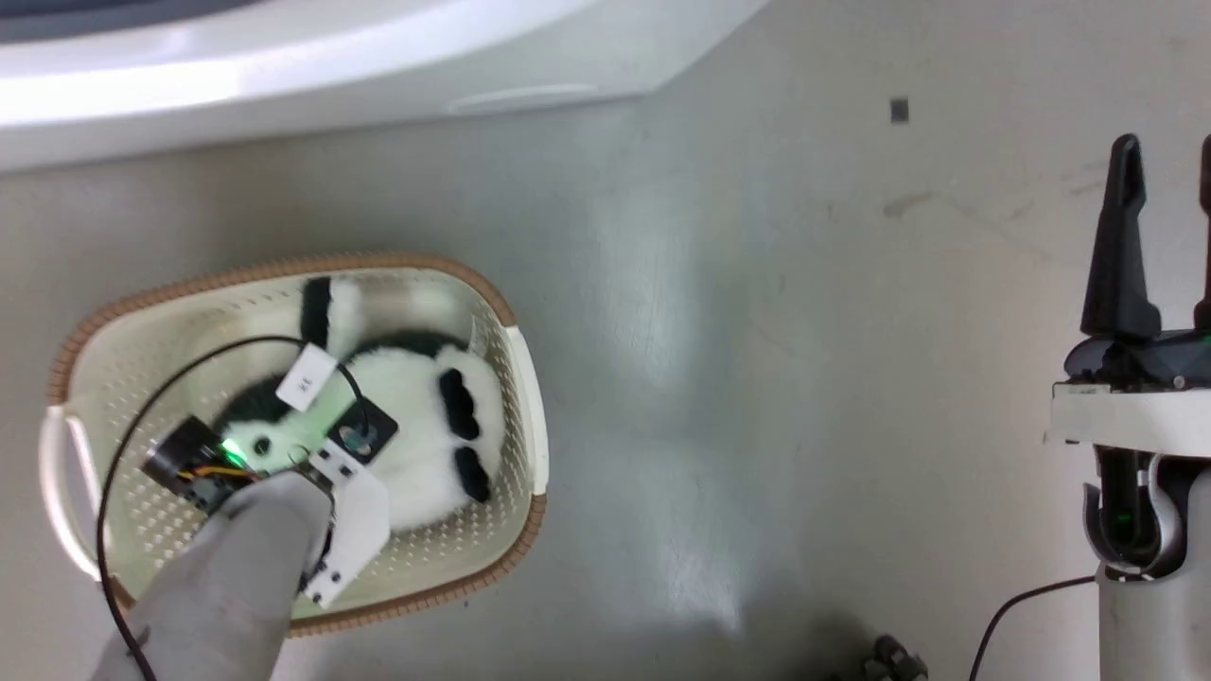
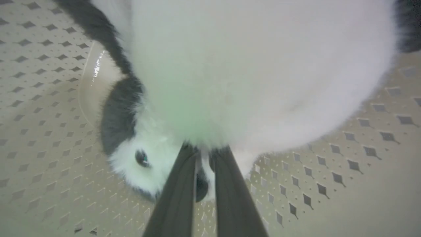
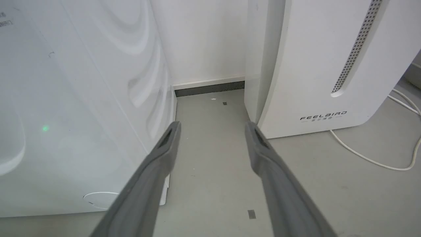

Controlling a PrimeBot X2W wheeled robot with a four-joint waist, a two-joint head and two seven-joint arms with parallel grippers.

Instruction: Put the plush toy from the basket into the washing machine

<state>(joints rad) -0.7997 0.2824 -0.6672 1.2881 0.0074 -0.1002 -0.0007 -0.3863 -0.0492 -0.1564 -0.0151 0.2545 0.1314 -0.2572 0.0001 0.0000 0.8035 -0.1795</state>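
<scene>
White fur with black patches takes up most of the left wrist view: the plush toy [image 2: 250, 72] lies on the perforated bottom of the basket [image 2: 39, 98], its small black eye [image 2: 142, 158] turned toward the camera. The left gripper [image 2: 204, 151] is pinched nearly closed on the toy, its two dark fingers [image 2: 177, 191] almost parallel, a thin tuft of fur caught in the slit between them and their tips sunk into the pile.

From the head view, the cream basket [image 1: 284, 270] with its brown woven-look rim sits on the grey floor [image 1: 757, 378], close in front of the washing machine [image 1: 284, 76], whose white front runs along the top edge. The plush toy [image 1: 416, 445] lies inside it, toward the right-hand wall, a black-striped limb [image 1: 322, 312] pointing to the far rim. The left arm's wrist reaches down over the toy.

Well apart from the basket, the right gripper [image 1: 1167, 151] hangs above bare floor, fingers spread and holding nothing. In its own wrist view the right gripper [image 3: 213, 126] points at the gap between the washing machine's side panel [image 3: 65, 115] and a white FEELBIRD appliance [image 3: 312, 65], beside which a white cable [image 3: 361, 158] trails on the floor.
</scene>
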